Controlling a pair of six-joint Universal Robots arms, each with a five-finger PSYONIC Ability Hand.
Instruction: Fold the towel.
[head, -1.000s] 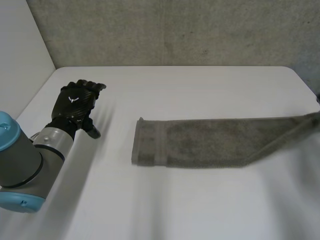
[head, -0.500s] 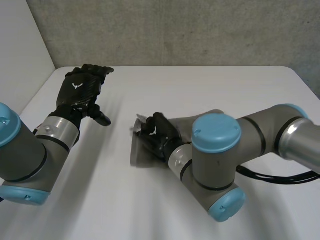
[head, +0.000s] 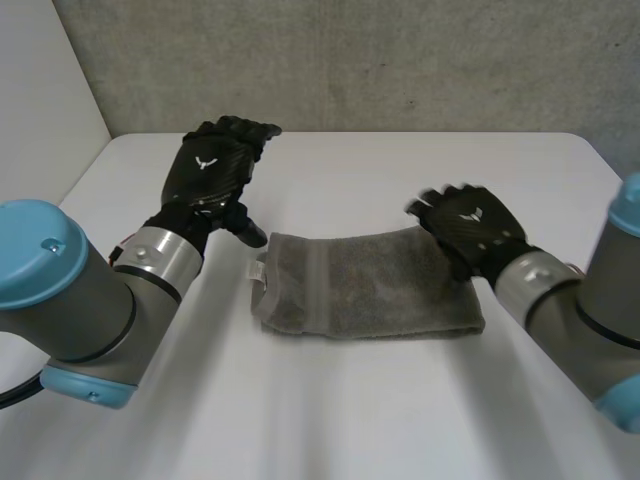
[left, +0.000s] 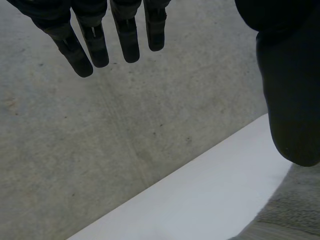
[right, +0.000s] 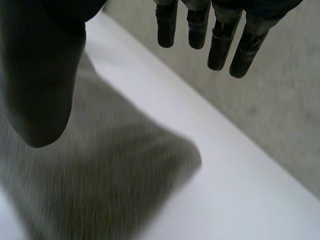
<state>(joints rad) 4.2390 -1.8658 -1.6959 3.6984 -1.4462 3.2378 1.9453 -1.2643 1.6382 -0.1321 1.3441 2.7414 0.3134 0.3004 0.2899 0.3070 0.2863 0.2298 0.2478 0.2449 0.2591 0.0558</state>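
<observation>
Looking roughly halfway done: the grey terry-cloth towel (head: 370, 295) lies mid white table (head: 400, 170) as a short rectangle, seemingly doubled over, so maybe one more fold to go. The black left hand (head: 210, 175) hovers at its 10 o'clock, fingers straight and empty. The black right hand (head: 468, 228) sits over the 2 o'clock corner, fingers loose, gripping nothing.

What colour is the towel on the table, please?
The towel is plain grey-brown; the head view shows it best.

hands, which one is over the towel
The right hand, hanging open above the towel's right end. The left hand is open too, but over bare table beside the towel's other end.
</observation>
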